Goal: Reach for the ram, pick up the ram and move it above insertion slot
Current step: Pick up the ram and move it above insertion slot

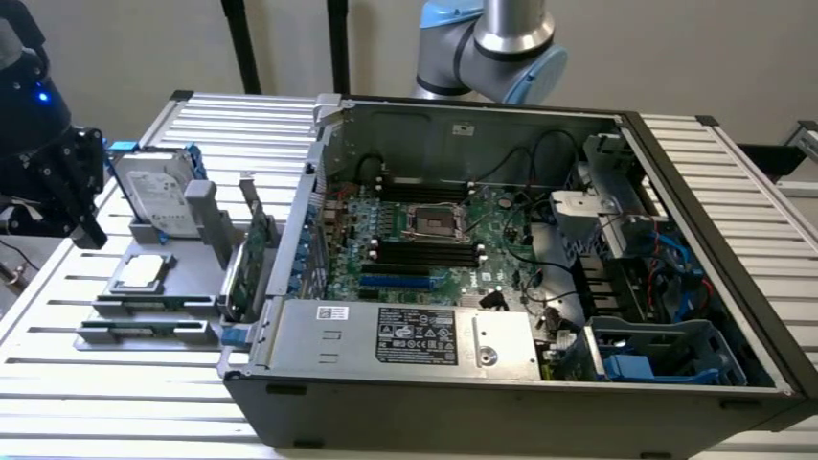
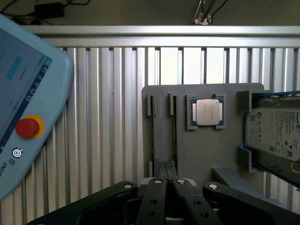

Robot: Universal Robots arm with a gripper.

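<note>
Now gripper (image 2: pixel 166 172) closed together, empty; ram (image 1: pixel 148 305) in holder (image 2: pixel 206 154), long axis running exterior view's left-right.

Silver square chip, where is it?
The chip lies on the grey holder, at the exterior view's left outside the computer case, between the hard drive and two long slots.
</note>
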